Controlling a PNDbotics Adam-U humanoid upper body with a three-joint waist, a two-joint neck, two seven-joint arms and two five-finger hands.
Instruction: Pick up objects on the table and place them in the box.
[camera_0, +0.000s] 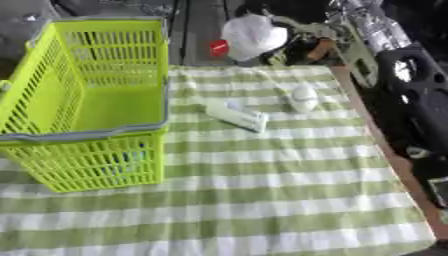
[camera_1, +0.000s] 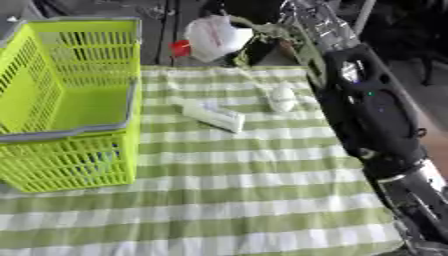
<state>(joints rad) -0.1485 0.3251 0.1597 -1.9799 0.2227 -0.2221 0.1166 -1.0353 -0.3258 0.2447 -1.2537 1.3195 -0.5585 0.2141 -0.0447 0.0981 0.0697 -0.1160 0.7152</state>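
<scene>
Standing at the left of the frame, a lime-green basket (camera_0: 87, 95) with a grey rim sits on the desk (camera_0: 280, 200), which is covered by a green-and-white checked cloth; something bluish shows through its front mesh, too unclear to name; near the upper middle of the frame a white oblong packet (camera_0: 236, 116) lies flat on the cloth, well apart from the basket; just beside it, to its upper right, rests a small white rounded object (camera_0: 304, 97); the 2 do not touch; the robot's right arm (camera_1: 376, 115), black with silver joints, runs down the right edge of the frame; its hand, near the top of the frame, is closed on a white bottle with a red cap; no left hand shows.
</scene>
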